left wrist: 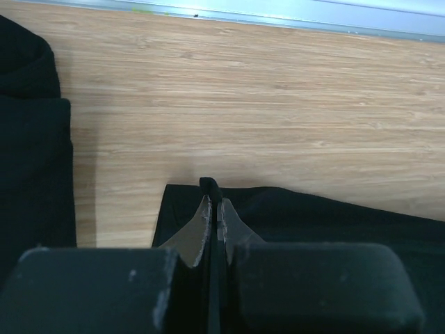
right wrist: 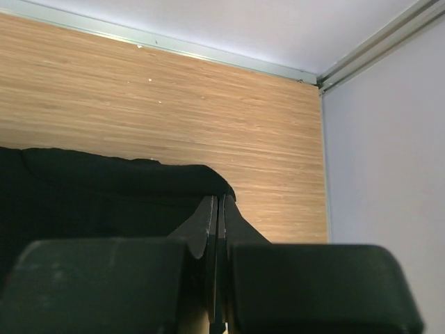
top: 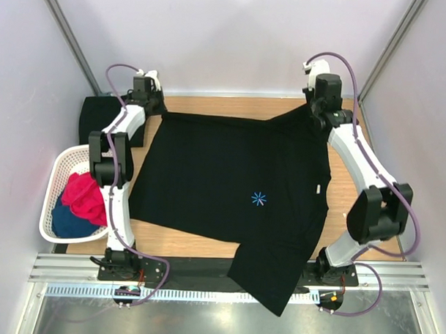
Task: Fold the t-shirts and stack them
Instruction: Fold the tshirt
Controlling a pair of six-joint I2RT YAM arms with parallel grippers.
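A black t-shirt (top: 222, 182) with a small blue mark lies spread over the wooden table (top: 210, 104); its lower part hangs over the near edge. My left gripper (top: 153, 108) is shut on the shirt's far left corner; the left wrist view shows black cloth (left wrist: 306, 216) pinched between the fingertips (left wrist: 214, 202). My right gripper (top: 317, 115) is shut on the far right corner, with cloth (right wrist: 125, 181) bunched at its tips (right wrist: 217, 203). A folded black t-shirt (top: 100, 115) lies at the far left, also seen in the left wrist view (left wrist: 31, 139).
A white mesh basket (top: 57, 198) holding red-pink (top: 83, 195) and blue (top: 71, 222) garments stands on the left end of the table. A metal rail (top: 219, 273) runs along the near edge. Walls close in on both sides and at the back.
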